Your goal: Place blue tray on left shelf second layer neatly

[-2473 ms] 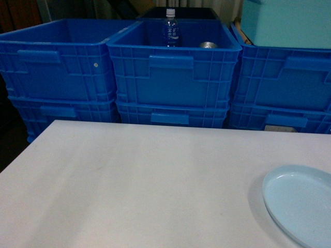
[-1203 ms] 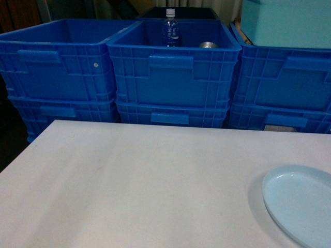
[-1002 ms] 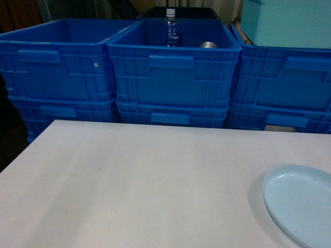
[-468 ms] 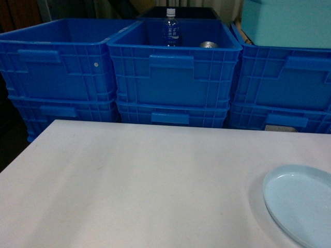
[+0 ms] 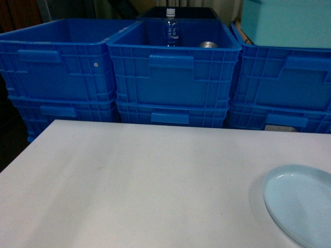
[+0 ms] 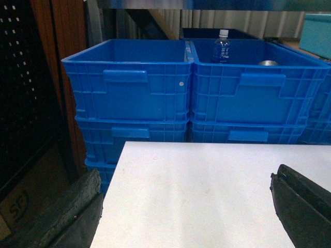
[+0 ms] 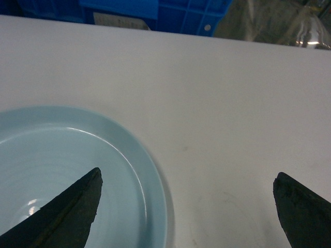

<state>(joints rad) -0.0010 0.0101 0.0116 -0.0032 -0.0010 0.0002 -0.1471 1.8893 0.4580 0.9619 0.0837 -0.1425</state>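
The blue tray (image 5: 302, 204) is a pale, shallow dish lying on the white table (image 5: 129, 181) at its near right corner, partly cut off by the head view's edge. My right gripper (image 7: 187, 194) is open just above it. One finger (image 7: 72, 206) hangs over the inside of the blue tray (image 7: 62, 165), the other (image 7: 300, 206) over bare table, with the rim between them. My left gripper (image 6: 186, 206) is open and holds nothing, low over the table's left edge. Neither gripper shows in the head view. The left shelf second layer is out of view.
Deep blue crates (image 5: 173, 72) stand stacked in a row right behind the table. The middle one holds a water bottle (image 5: 171, 28) and a can (image 5: 209, 45). A teal box (image 5: 287, 23) sits on the right crate. A brown cabinet post (image 6: 57, 77) stands left of the table.
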